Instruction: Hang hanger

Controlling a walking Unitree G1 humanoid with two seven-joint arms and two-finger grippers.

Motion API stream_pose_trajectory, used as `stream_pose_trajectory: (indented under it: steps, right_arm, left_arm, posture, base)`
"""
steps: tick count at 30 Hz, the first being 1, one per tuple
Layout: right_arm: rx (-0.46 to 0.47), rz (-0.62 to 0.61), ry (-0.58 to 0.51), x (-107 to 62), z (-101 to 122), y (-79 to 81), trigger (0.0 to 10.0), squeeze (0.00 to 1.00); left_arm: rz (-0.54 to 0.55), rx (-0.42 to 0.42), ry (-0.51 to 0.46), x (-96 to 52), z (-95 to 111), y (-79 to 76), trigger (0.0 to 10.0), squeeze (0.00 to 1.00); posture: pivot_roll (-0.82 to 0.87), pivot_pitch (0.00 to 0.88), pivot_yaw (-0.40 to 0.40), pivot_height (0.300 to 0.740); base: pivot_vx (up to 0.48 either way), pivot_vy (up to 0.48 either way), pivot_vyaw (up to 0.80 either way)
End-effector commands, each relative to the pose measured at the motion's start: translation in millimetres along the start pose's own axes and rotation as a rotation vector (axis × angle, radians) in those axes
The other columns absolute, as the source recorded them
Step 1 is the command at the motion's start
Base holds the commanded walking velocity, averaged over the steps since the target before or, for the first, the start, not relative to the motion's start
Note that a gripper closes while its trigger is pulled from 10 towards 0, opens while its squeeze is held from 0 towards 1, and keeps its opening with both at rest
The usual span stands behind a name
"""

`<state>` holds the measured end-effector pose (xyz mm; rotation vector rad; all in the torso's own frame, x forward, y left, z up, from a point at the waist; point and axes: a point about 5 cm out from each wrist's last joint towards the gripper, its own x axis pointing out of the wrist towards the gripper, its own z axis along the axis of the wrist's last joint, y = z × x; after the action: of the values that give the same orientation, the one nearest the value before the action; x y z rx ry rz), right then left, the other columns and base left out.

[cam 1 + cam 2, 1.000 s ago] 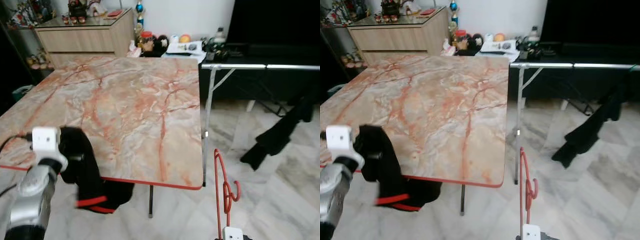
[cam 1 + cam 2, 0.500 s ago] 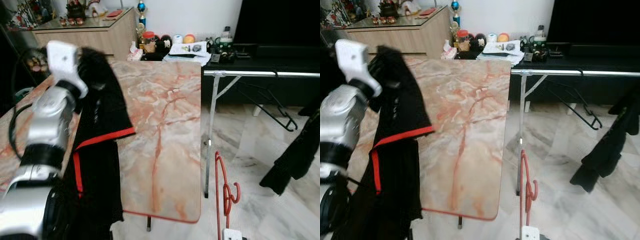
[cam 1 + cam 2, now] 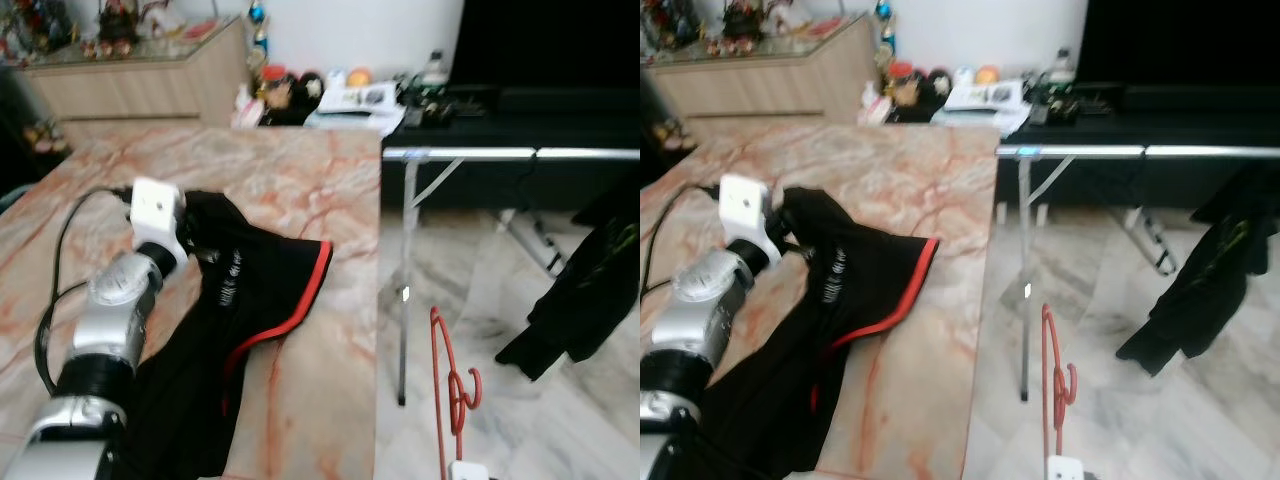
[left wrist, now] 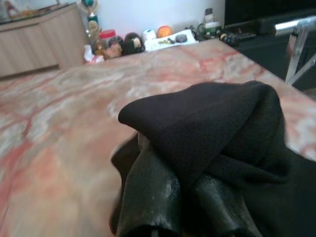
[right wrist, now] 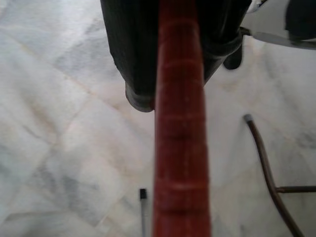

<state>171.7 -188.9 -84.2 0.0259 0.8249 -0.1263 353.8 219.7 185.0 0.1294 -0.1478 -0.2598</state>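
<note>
The left tool point(image 4: 192, 207) grips the black red-trimmed garment point(image 3: 240, 330) on the counter point(image 3: 300, 190) near its right edge; the right tool point(image 5: 180, 74) clamps the red hanger point(image 3: 450, 385).

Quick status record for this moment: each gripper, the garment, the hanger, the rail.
left gripper: shut on black garment, over the marble table
black garment: red-trimmed, spread on the table top
right gripper: shut on red hanger, low over the floor
red hanger: on its side, hook pointing right, beside the table
clothes rail: silver bar, dark clothing hanging at its right
</note>
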Motion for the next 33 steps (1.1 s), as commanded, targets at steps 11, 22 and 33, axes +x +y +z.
stream_pose_trajectory:
  steps: [11, 22, 33]
  right_arm:
    - [-0.012, 0.017, 0.015, -2.3, -6.9, 5.1, 10.0, 0.0]
    - [-0.03, 0.027, 0.012, -2.6, -7.4, 7.1, 10.0, 0.0]
    - [-0.034, 0.025, 0.012, -2.4, -6.7, 5.4, 10.0, 0.0]
  left_arm:
    - [0.051, -0.011, 0.108, -53.7, -24.6, -11.0, 10.0, 0.0]
    - [-0.007, -0.016, 0.156, -70.5, -35.6, -36.1, 10.0, 1.0]
    - [0.062, -0.001, 0.169, -73.9, -41.2, -21.8, 10.0, 1.0]
  posture:
    - [0.09, 0.073, 0.099, 0.74]
    - [0.07, 0.051, 0.107, 0.74]
    - [0.07, 0.045, 0.104, 0.74]
  base:
    - [0.0, 0.0, 0.0]
    - [0.0, 0.0, 0.0]
    - [0.0, 0.0, 0.0]
